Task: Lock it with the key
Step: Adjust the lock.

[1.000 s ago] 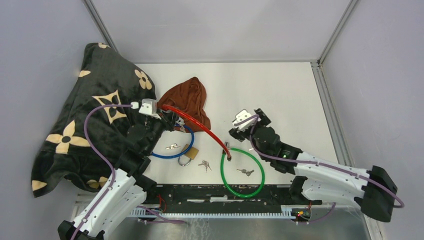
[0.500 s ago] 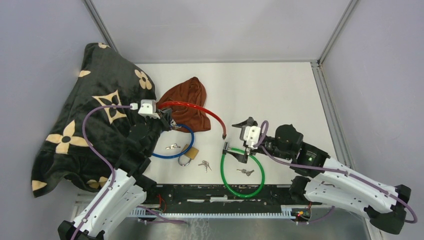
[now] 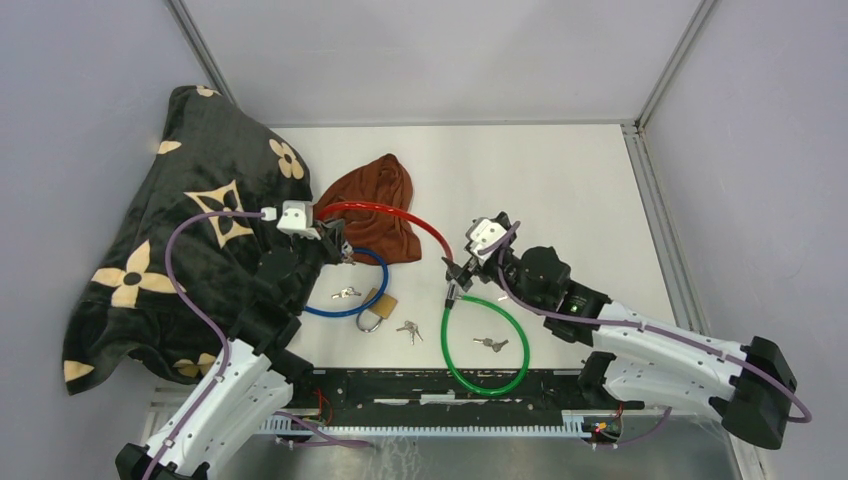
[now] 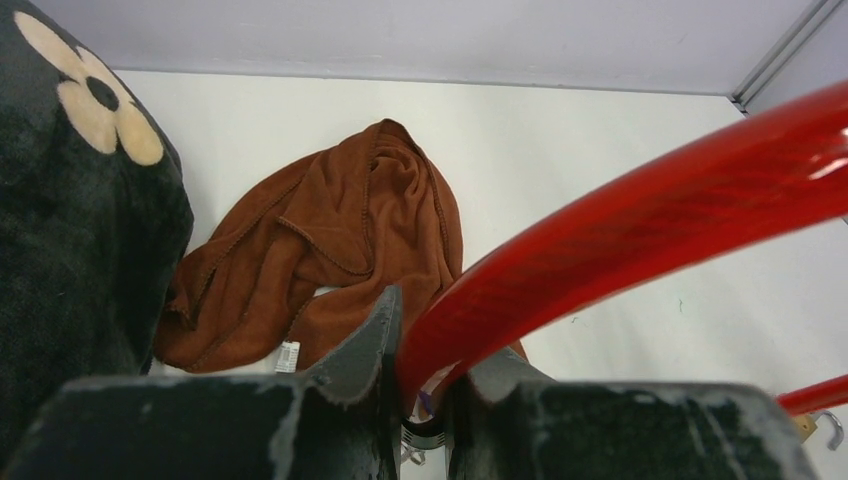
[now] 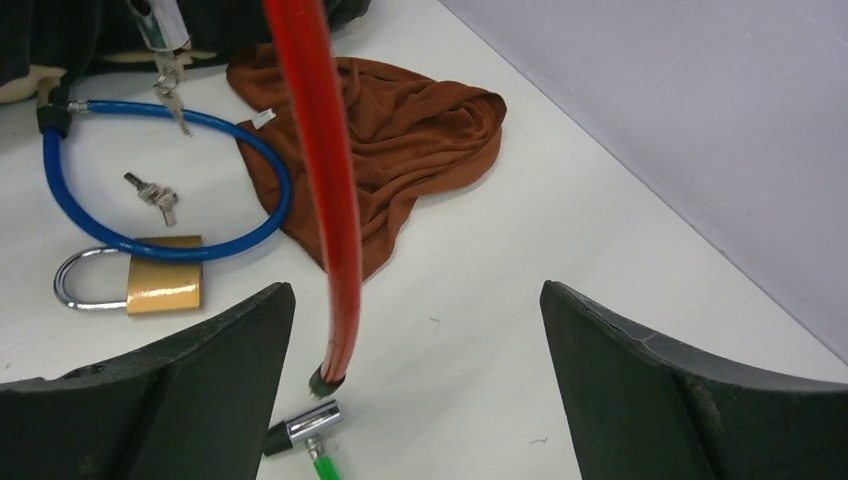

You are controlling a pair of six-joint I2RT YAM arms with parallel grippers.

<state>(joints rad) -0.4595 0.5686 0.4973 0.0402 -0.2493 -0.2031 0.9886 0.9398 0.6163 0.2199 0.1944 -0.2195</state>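
Note:
My left gripper point(image 3: 335, 243) is shut on one end of a red cable lock point(image 3: 385, 213), which arches rightward in the air to its free end point(image 3: 447, 270). In the left wrist view the red cable point(image 4: 640, 215) is pinched between my fingers point(image 4: 365, 345). My right gripper point(image 3: 458, 276) is open by the red cable's free end point(image 5: 325, 378), which hangs between my wide-apart fingers point(image 5: 160, 390). A green cable lock point(image 3: 485, 345) lies looped on the table, its metal tip point(image 5: 303, 428) just below the red end. Keys point(image 3: 490, 344) lie inside the green loop.
A blue cable lock point(image 3: 350, 285), a brass padlock point(image 3: 377, 305) and two small key sets point(image 3: 408, 330) lie front left. A brown cloth point(image 3: 375, 200) lies behind them. A dark flower-patterned blanket point(image 3: 170, 230) covers the left side.
My right gripper has swung left and back toward the red cable's free end, and now brackets it. The red cable was raised earlier and now holds its arch.

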